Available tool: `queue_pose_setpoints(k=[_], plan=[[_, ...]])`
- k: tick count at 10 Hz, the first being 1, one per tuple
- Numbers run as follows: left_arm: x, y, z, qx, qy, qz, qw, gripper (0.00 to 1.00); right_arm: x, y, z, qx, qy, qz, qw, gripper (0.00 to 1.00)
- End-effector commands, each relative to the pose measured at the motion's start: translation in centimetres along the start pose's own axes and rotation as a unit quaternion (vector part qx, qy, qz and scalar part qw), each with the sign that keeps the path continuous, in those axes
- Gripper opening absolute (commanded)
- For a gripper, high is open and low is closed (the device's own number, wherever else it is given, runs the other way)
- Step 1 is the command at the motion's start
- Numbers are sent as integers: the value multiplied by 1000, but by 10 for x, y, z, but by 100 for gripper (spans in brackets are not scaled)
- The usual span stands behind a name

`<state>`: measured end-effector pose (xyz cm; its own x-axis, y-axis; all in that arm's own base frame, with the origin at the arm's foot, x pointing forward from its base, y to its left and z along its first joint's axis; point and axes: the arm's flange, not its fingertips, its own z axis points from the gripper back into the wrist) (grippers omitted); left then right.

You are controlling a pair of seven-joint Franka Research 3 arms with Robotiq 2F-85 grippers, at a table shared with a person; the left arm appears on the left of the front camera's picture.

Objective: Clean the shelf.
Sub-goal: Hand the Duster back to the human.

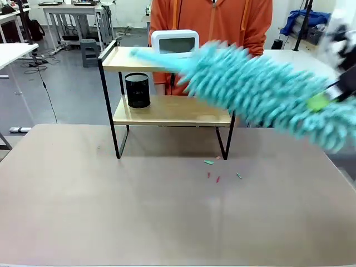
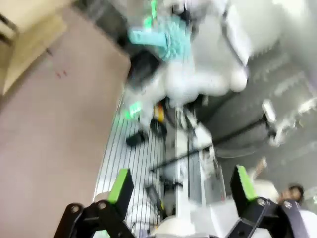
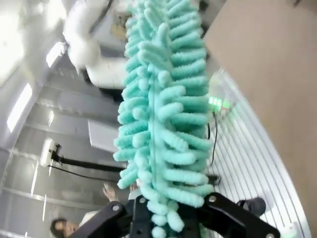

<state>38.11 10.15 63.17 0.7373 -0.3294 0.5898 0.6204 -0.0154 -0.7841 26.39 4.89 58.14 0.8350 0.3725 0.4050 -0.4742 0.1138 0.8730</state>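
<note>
- Slanting across the right half of the front view, a teal chenille duster (image 1: 261, 92) runs from the right edge up toward the shelf (image 1: 167, 111), its blurred tip near the top board.
- Right gripper (image 3: 166, 220) is clamped shut on the duster's base — the fluffy head rises straight up between its black fingers in the right wrist view.
- Left gripper (image 2: 181, 186) has its jaws spread wide with nothing between the green pads (image 2: 120, 184); beyond them, a white arm and a patch of teal.
- The shelf stands at the far side of the grey-brown tabletop (image 1: 139, 211), in front of a person in an orange hoodie (image 1: 211, 22).
- A white digital clock (image 1: 174, 42) sits on the top board; a black mesh cup (image 1: 137, 90) on the lower one.
- Small teal and red scraps (image 1: 214, 169) lie on the tabletop just in front of the shelf's right legs.
</note>
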Motion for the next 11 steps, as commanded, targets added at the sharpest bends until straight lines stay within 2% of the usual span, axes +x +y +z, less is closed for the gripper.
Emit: queue_pose_setpoints(k=[1, 2, 3, 4, 6, 7, 9, 10, 11], plan=[[-6, 29, 10, 20, -254, -35, 966, 100, -34, 15, 61, 28, -158, 25, 987, 0], [-8, 56, 12, -15, -265, 7, 964, 100, -52, 17, 84, 28, -209, 35, 977, 0], [-18, 11, 34, 6, -93, 5, 996, 100, -67, 18, 104, 34, -266, 37, 963, 0], [-18, 11, 34, 6, -93, 5, 996, 100, -82, 10, 124, 14, -337, 1, 941, 0], [-18, 11, 34, 6, -93, 5, 996, 100, -95, -28, 146, 0, -409, -126, 904, 0], [-18, 11, 34, 6, -93, 5, 996, 100, -97, -58, 153, 4, -413, -216, 884, 0], [-18, 11, 34, 6, -93, 5, 996, 100, -93, -101, 156, 19, -405, -318, 857, 0], [-18, 11, 34, 6, -93, 5, 996, 100, -87, -115, 155, 17, -404, -344, 848, 0], [-18, 11, 34, 6, -93, 5, 996, 100, -106, -98, 163, -2, -405, -266, 875, 0]])
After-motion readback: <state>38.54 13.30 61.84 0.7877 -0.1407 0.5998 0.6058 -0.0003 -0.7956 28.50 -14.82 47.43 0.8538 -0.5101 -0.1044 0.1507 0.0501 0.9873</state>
